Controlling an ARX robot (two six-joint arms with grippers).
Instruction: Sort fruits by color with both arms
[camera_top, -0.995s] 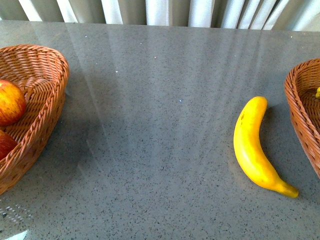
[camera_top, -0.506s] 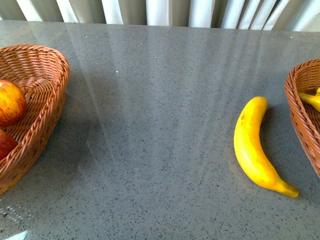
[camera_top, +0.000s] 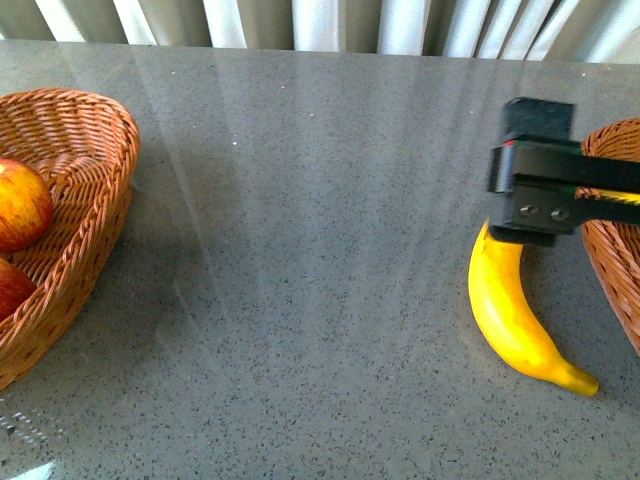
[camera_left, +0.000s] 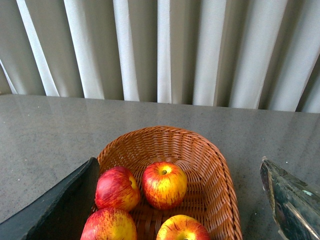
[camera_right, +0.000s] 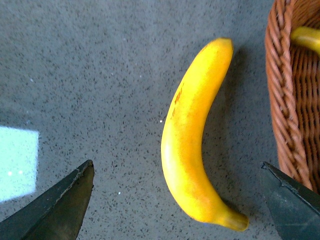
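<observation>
The right gripper (camera_right: 176, 163) is hanging wide open over a yellow banana (camera_top: 510, 310). This banana is lying on the gray table (camera_top: 300, 250), just beside the right basket (camera_top: 607, 262). Another banana (camera_right: 306, 37) is peeking out of that basket. The left gripper (camera_left: 177, 162) is hanging wide open above the left basket (camera_left: 220, 170), where four red and yellow apples (camera_left: 164, 184) are sitting.

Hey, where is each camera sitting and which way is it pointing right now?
Front: on the body, facing across the table; right gripper hovers over the banana.
Left wrist: faces the apple basket; both fingers show.
Right wrist: looks down on that banana; both fingertips show.
Front and right wrist share the banana.
</observation>
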